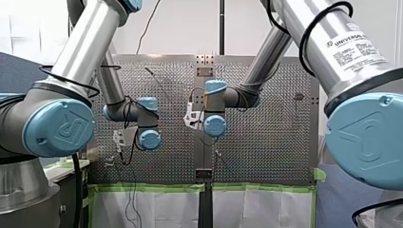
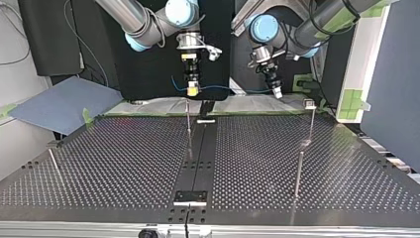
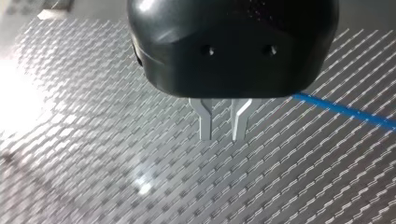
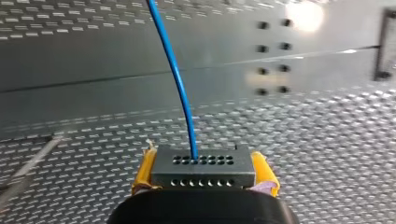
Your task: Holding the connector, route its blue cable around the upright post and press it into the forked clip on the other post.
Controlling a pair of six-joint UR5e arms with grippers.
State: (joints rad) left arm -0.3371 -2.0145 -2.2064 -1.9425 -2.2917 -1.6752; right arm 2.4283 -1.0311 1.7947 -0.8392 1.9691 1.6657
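Pads [image 4: 266,173] of yellow on my right gripper [image 4: 204,159] clamp the dark grey rectangular connector [image 4: 205,175]. Its thin blue cable [image 4: 180,84] rises from one hole over the perforated metal table [image 4: 327,140]. Metal fingers on my left gripper [image 3: 223,133] stand slightly apart, holding nothing, with the cable running beside them.

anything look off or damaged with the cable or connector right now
Nothing stands out. The connector sits square between the yellow pads of my right gripper, and the blue cable leaves it in one smooth curve, with no kink or fraying visible. My left gripper is empty.
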